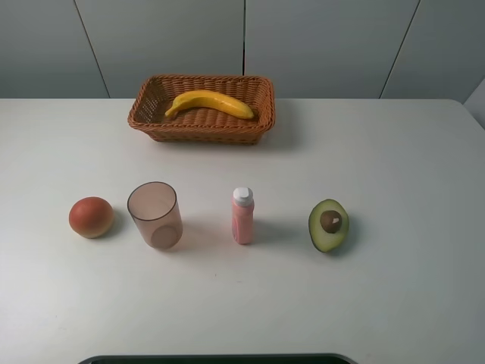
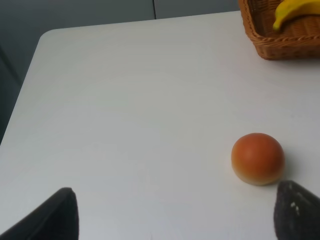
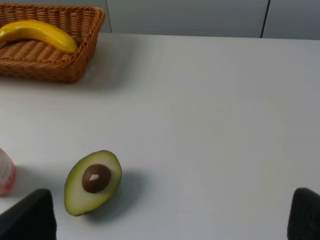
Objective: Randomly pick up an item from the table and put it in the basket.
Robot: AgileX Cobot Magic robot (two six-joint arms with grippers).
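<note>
The yellow banana (image 1: 210, 103) lies inside the orange-brown wicker basket (image 1: 201, 129) at the back of the white table (image 1: 394, 152). It also shows in the right wrist view (image 3: 39, 34) in the basket (image 3: 75, 55), and its tip (image 2: 295, 12) in the left wrist view. Neither gripper shows in the exterior high view. My left gripper (image 2: 175, 215) is open and empty over the table's left side; its fingertips (image 2: 55, 217) frame the view. My right gripper (image 3: 172, 217) is open and empty near the avocado.
A round red-orange fruit (image 1: 91, 217), a translucent pinkish cup (image 1: 155, 214), a pink bottle with a white cap (image 1: 242, 215) and a halved avocado (image 1: 329, 225) stand in a row across the middle. A dark edge (image 1: 212, 359) lies at the front.
</note>
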